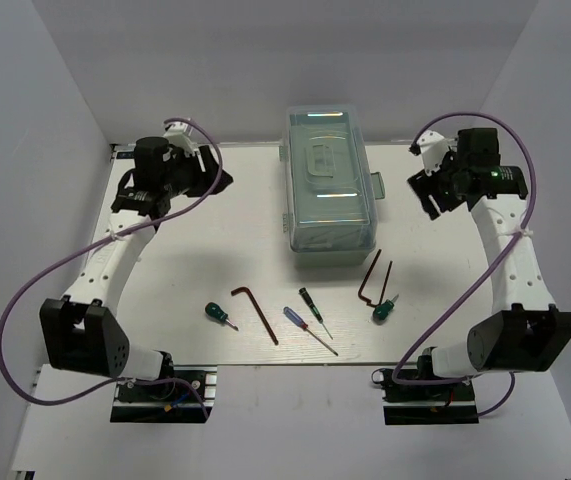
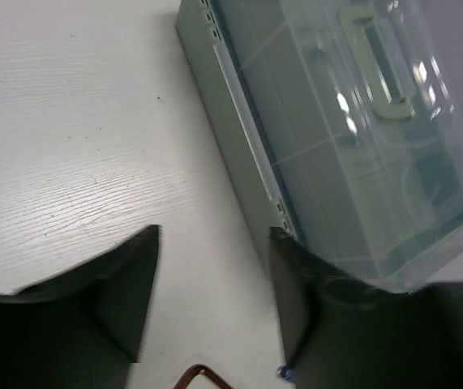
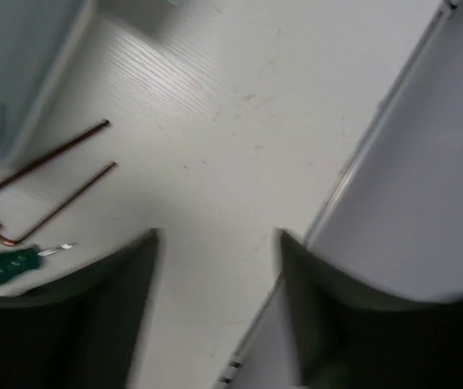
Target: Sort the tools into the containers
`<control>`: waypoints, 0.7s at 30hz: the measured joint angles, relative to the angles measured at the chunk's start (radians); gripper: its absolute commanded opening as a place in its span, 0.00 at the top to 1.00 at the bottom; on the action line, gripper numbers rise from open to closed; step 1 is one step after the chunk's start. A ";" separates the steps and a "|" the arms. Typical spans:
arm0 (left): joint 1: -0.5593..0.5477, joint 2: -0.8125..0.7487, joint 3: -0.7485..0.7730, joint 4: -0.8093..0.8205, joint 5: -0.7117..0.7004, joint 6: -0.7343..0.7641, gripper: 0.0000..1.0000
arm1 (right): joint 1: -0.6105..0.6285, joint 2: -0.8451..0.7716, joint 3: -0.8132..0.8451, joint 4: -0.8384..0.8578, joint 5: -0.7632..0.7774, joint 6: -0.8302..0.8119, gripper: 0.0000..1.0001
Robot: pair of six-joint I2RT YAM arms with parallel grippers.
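The closed toolbox [image 1: 330, 185], pale mint green with a clear lid, stands at the back middle of the table; it also shows in the left wrist view [image 2: 336, 138]. The tools lie in front of it: a green-handled screwdriver [image 1: 217, 315], a reddish hex key [image 1: 255, 312], a blue-handled screwdriver [image 1: 305, 328], a black-handled screwdriver [image 1: 313, 308], two more hex keys [image 1: 373, 278] and a second green-handled screwdriver [image 1: 385, 308]. My left gripper [image 1: 215, 182] [image 2: 215, 232] is open and empty, left of the toolbox. My right gripper [image 1: 427, 190] [image 3: 217, 235] is open and empty, right of it.
The right wrist view shows two hex keys [image 3: 45, 182], the green screwdriver [image 3: 8, 265] and the table's right edge against the grey wall [image 3: 426, 203]. White walls enclose the table on three sides.
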 measured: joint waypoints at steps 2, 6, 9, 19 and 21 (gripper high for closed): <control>-0.001 0.031 0.000 0.000 0.034 -0.010 0.22 | 0.001 -0.005 0.000 0.002 -0.081 -0.006 1.00; -0.007 0.069 0.000 0.015 0.095 -0.024 0.21 | 0.021 0.021 0.042 0.032 -0.306 0.132 0.90; -0.008 0.090 0.001 0.043 0.141 -0.039 0.21 | 0.058 0.126 0.184 0.117 -0.480 0.312 0.62; -0.008 0.129 -0.007 0.233 0.296 -0.135 0.45 | 0.192 0.435 0.326 0.494 -0.692 0.870 0.41; -0.008 0.140 -0.007 0.280 0.320 -0.156 0.34 | 0.218 0.484 0.343 0.537 -0.689 0.941 0.39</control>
